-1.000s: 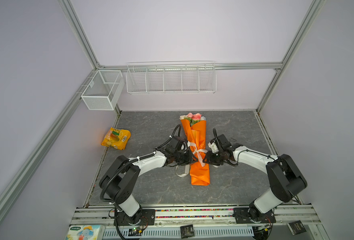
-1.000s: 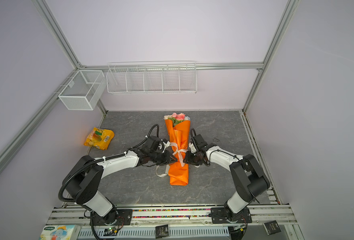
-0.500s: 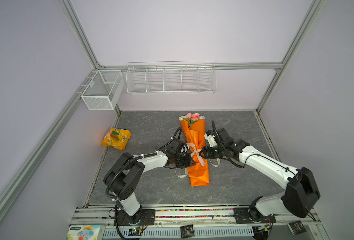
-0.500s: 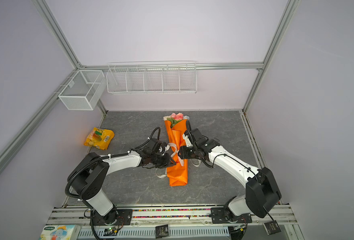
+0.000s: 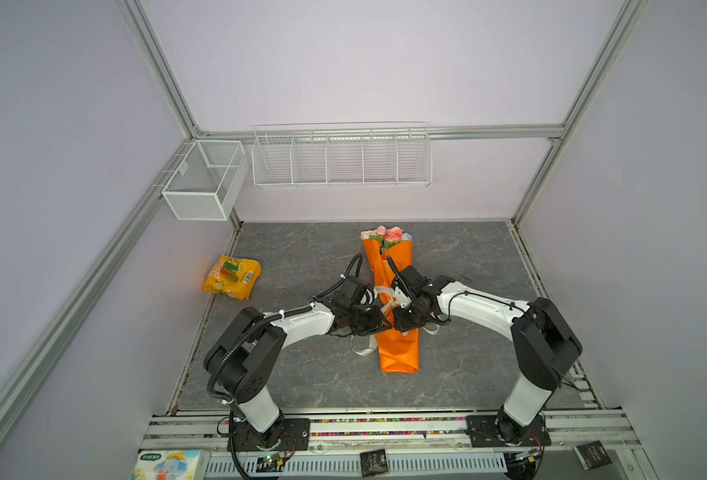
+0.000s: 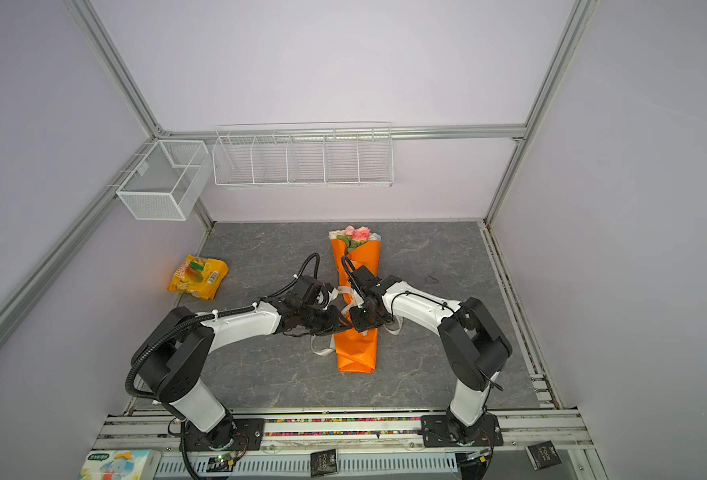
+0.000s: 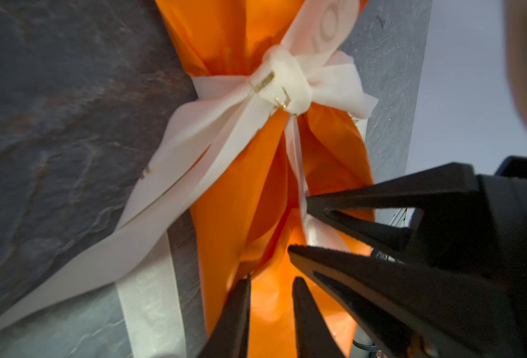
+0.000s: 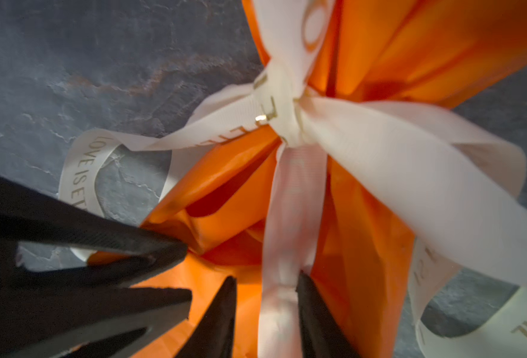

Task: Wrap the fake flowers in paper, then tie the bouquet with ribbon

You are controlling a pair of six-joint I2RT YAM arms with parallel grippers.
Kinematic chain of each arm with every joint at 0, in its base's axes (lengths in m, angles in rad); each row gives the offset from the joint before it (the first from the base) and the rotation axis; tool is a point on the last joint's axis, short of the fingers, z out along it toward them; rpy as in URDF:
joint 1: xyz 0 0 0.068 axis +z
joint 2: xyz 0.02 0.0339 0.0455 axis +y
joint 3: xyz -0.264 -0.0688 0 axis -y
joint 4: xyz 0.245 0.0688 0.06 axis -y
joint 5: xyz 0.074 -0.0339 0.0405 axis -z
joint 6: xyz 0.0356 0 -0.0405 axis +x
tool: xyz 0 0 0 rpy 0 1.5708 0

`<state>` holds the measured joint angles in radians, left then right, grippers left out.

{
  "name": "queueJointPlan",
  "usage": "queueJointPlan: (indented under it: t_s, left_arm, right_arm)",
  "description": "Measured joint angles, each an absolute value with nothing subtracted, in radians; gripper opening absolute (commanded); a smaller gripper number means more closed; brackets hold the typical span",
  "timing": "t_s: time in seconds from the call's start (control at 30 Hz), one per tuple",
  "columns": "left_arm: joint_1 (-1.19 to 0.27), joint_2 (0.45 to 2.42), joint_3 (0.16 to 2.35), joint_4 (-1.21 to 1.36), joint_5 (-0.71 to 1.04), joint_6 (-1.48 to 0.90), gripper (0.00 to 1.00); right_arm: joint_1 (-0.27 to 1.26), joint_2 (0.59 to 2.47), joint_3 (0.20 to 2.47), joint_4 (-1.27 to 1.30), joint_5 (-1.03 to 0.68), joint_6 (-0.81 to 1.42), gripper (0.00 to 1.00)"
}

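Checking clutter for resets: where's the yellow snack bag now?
In both top views the yellow snack bag lies on the table's left edge, apart from the left arm and bouquet.

Knotted ribbon [image 7: 282, 85] around orange bouquet [image 7: 234, 198]

Printed in gold capitals along the cream ribbon [image 8: 79, 173] knotted round the bouquet of fake flowers [image 8: 364, 248]: "LOVE IS ET", then cut off behind a black finger. On another stretch of the same ribbon, at the frame's corner, only "NAL" legible.

In both top views, "Foce" in white on a small black card [image 5: 379, 460] at 6 o'clock on the front rail, and again on a second black card [image 6: 545, 454] at 5 o'clock.

Print and barcode on the yellow snack bag [image 5: 232, 277] at 9 o'clock: too small to read. Green label on the tissue box [image 5: 169, 465] at 7 o'clock: unreadable.
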<state>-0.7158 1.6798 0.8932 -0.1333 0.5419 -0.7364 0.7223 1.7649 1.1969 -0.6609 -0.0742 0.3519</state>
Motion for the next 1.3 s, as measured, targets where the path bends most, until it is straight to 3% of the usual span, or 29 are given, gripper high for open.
queueJointPlan:
  t_s: [0.2,0.63,0.73,0.77,0.8,0.97,1.13,1.3]
  left_arm:
    - [-0.716,1.68,0.886,-0.134,0.527,-0.739,0.24]
    - [-0.716,1.675,0.883,-0.132,0.502,-0.748,0.25]
    - [-0.716,1.642,0.874,-0.139,0.493,-0.75,0.28]
    - [-0.716,1.63,0.874,-0.141,0.493,-0.748,0.31]
    - [-0.716,1.618,0.876,-0.143,0.494,-0.746,0.34]
    - [-0.715,1.528,0.882,-0.194,0.464,-0.72,0.53]
    - [-0.664,1.331,0.888,-0.299,0.308,-0.687,0.63]
    - [-0.414,1.133,0.82,-0.312,0.106,-0.642,0.73]
  right_arm:
    - [0.725,1.745,1.199,-0.688,-0.068,0.343,0.07]
    - [0.725,1.607,1.183,-0.706,-0.102,0.351,0.07]
    - [0.725,1.607,1.169,-0.711,-0.131,0.349,0.15]
    - [0.725,1.607,1.169,-0.717,-0.144,0.345,0.28]
    - [0.725,1.607,1.172,-0.725,-0.15,0.342,0.35]
    - [0.722,1.565,1.177,-0.75,-0.105,0.357,0.47]
    - [0.616,1.334,1.163,-0.743,0.097,0.398,0.55]
    - [0.348,1.086,0.97,-0.632,0.385,0.413,0.91]
